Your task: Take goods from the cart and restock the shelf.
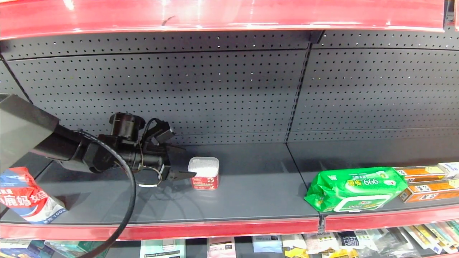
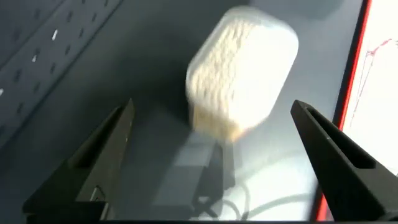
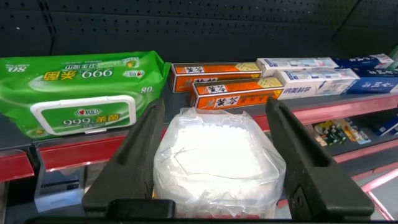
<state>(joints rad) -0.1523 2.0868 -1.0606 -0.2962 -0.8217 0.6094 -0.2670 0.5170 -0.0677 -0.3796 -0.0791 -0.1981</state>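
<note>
I judge grasping not yet done: left gripper (image 1: 186,165) fully open, empty, tub (image 1: 203,173) upright on the shelf (image 1: 251,200) just ahead; right gripper (image 3: 216,104) clamps a wrapped pack (image 3: 217,162); next, I close the left on the tub.

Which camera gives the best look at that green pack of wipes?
The head view: the whole green wipes pack lies unobstructed on the shelf. The right wrist view shows it closer but cropped at the edge, beyond the right end effector gripping a plastic-wrapped pack.
</note>
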